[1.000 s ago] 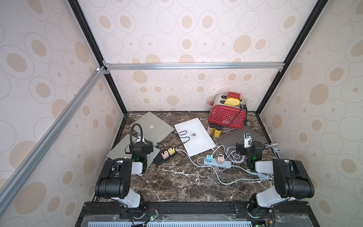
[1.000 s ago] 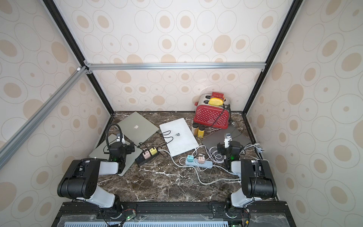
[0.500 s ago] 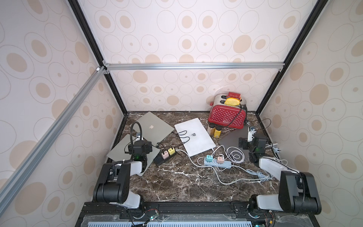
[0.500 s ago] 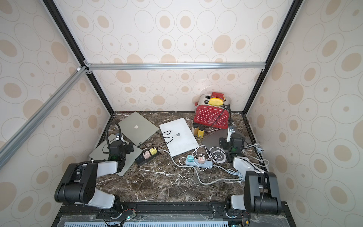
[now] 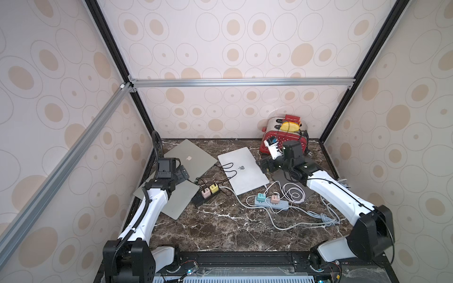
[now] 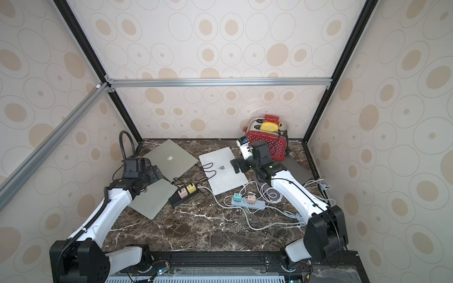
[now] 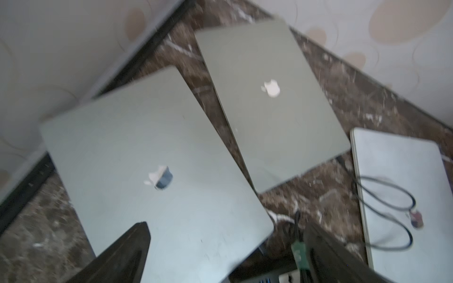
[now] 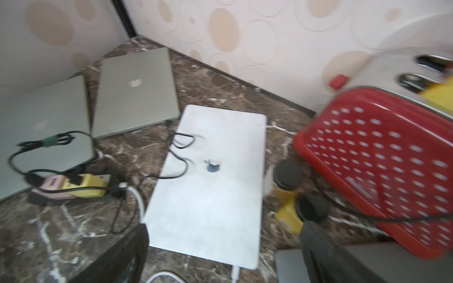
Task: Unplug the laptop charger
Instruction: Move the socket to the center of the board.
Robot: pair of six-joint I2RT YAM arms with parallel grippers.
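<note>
I am holding the right gripper (image 5: pixel 266 166) spread wide and empty, hovering over the far right edge of the silver laptop (image 5: pixel 242 176), just in front of the red toaster (image 5: pixel 272 137). In the right wrist view a white connector (image 8: pixel 235 270) is sitting in that laptop's near edge. I cannot trace its lead through the tangle of white cables (image 5: pixel 293 193) beside the light blue power strip (image 5: pixel 282 204). The left gripper (image 5: pixel 181 174) is likewise gaping and carrying nothing. It is hanging over the near grey laptop (image 7: pixel 157 137) and the far grey laptop (image 7: pixel 269 117), close to the black power strip (image 5: pixel 199 199).

I am judging the task as barely begun, since every charger I can see is seated. The pink charger brick (image 5: pixel 205 193) and yellow charger brick (image 5: pixel 214 188) are standing in the black strip. The teal charger brick (image 5: pixel 260 197) and second pink charger brick (image 5: pixel 275 199) are standing in the blue one. Reaching, closing and pulling are all left, and I cannot tell which charger is meant.

For markings, I am finding only the Apple logo (image 5: pixel 242 167) on the lids. The white tag (image 5: pixel 273 148) on the right wrist carries print too small to read.
</note>
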